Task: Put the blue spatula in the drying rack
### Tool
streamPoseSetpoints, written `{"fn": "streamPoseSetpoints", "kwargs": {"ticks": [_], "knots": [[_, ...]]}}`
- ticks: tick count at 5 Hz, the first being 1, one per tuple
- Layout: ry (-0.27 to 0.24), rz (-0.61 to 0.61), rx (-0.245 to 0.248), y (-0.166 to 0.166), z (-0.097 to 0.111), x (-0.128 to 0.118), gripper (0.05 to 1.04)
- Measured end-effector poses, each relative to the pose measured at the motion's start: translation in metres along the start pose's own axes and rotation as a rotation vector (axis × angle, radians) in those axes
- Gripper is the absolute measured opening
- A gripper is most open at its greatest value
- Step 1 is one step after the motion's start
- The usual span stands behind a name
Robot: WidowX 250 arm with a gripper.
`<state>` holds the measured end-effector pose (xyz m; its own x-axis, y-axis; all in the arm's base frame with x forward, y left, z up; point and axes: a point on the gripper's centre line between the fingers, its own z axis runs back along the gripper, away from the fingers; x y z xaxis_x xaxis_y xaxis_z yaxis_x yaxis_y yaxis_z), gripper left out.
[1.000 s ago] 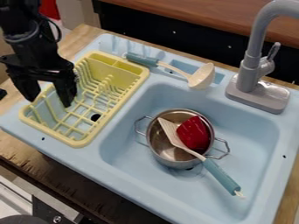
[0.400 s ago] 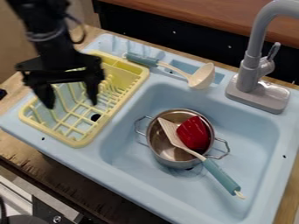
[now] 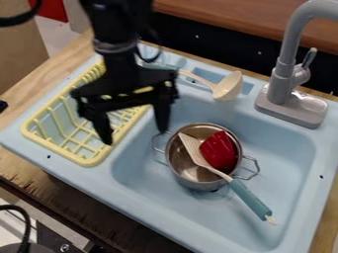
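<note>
The black gripper [image 3: 135, 137] hangs open with nothing between its fingers, over the right edge of the yellow drying rack [image 3: 94, 159] and the left rim of the sink. A spatula with a blue handle [image 3: 249, 198] and a cream slotted head [image 3: 192, 144] lies in the sink to the gripper's right. Its head rests inside the metal pot, and its handle slants over the rim toward the lower right. The gripper and arm hide the rack's upper right part.
In the light blue sink [image 3: 290, 163] stands the metal pot [image 3: 182, 173], holding a red object [image 3: 218, 150] beside the spatula's head. A cream ladle [image 3: 228, 86] lies along the back ledge. The grey faucet [image 3: 290, 99] rises at the back right.
From above the drying rack's left part, the gripper has moved right to the sink's left rim, still open. The spatula, pot and ladle have stayed in place.
</note>
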<state>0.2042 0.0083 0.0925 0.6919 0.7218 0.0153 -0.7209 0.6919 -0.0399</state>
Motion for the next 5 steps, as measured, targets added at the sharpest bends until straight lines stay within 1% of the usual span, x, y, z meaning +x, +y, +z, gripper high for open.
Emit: {"fn": "streamPoseSetpoints", "kwargs": {"ticks": [1, 2, 3, 4, 5], "knots": [[-0.019, 0.066, -0.035, -0.022, -0.001, -0.014, 0.999], [0.004, 0.103, -0.06, -0.047, -0.015, -0.03, 0.999], [0.031, 0.158, -0.136, -0.065, -0.026, -0.043, 0.999], [0.046, 0.2, -0.167, -0.078, -0.038, -0.055, 0.999], [0.054, 0.213, -0.117, -0.085, -0.058, -0.071, 0.999]]}}
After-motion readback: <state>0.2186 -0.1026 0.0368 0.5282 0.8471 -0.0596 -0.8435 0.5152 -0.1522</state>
